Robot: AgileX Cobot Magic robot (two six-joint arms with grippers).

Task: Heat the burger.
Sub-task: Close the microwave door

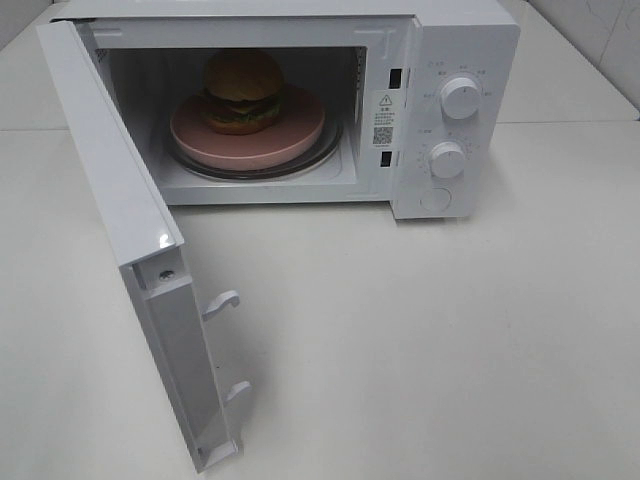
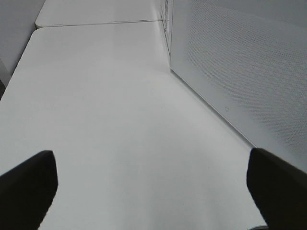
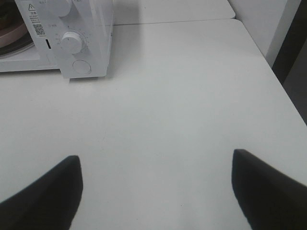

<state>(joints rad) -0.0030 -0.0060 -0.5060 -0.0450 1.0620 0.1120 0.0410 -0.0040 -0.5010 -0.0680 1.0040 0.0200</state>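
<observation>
Burger (image 1: 242, 90): upright on plate, mid microwave cavity.
Plate (image 1: 300, 132): pink, flat on glass turntable (image 1: 336, 150).
Microwave (image 1: 465, 40): door (image 1: 100, 170) swung wide open; two knobs (image 1: 460, 97) on panel.
Desk (image 1: 450, 350): white, carries microwave.
Left hand (image 2: 151, 155): spread, empty, over desk beside door.
Right hand (image 3: 156, 158): spread, empty, over desk, apart from knob panel.

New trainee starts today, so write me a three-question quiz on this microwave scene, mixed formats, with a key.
1. True or false: the microwave door is shut.
2. The burger sits on: A) the table; B) the pink plate inside the microwave; C) the microwave's top.
3. Fill in: the left gripper and right gripper are both ____ and hold nothing.
Key: 1 false; 2 B; 3 open.
</observation>
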